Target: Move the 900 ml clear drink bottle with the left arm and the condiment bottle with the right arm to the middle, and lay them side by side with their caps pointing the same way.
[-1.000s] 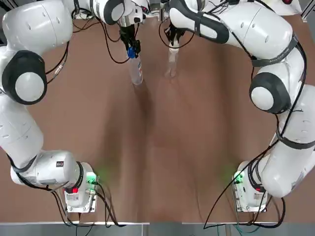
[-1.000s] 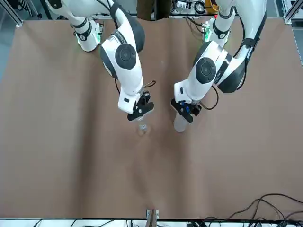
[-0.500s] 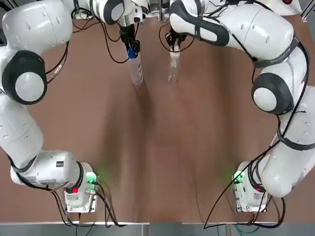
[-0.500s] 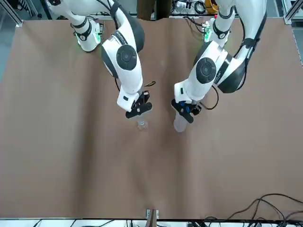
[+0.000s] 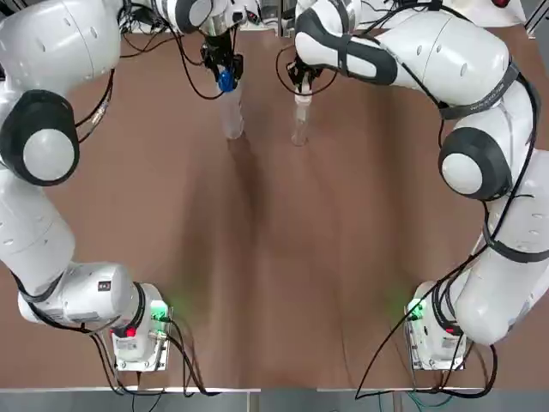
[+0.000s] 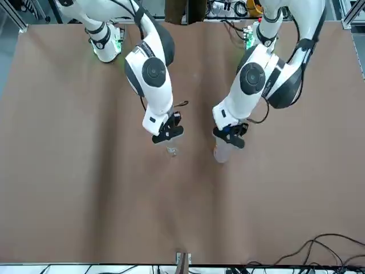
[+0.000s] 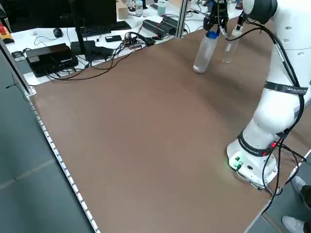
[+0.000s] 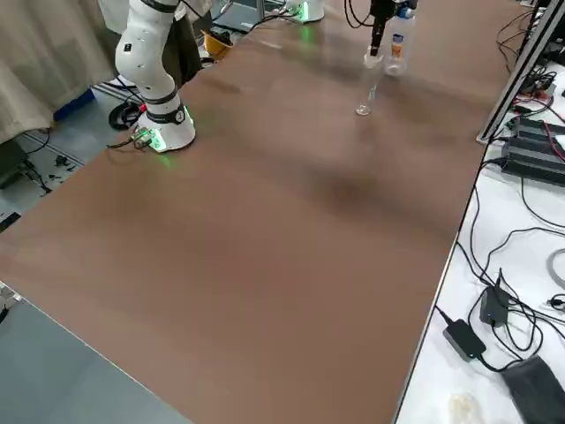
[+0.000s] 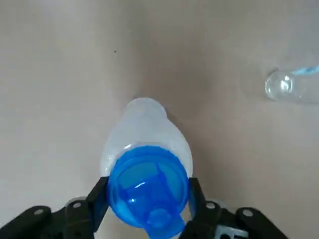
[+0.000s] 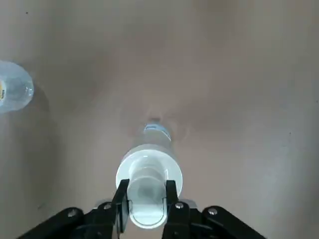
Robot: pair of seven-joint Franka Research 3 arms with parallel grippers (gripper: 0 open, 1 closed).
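Two Franka arms reach across a brown table [image 5: 274, 257], each holding a bottle by its cap at the far side from their bases, close to the table's centre line.

The left gripper [image 5: 225, 73] is clamped on the blue cap [image 9: 147, 191] of the clear drink bottle [image 5: 232, 116], one finger [image 9: 97, 201] pressed to each side of it. The bottle hangs cap-up beneath the gripper and leans a little in the left side view. Its body is see-through; no liquid level can be made out.

The right gripper [image 5: 302, 81] is clamped the same way on the white cap [image 10: 148, 191] of the condiment bottle [image 5: 300, 120], which is slimmer, also clear, and close to upright. Its contents cannot be told either.

The two bottles are near each other but apart, the drink bottle on the robot's left. Both caps point up and neither bottle lies on its side. Whether their bases touch the tabletop cannot be told.

Beyond the table's far edge, cables and boxes [image 7: 53, 53] crowd a white desk.
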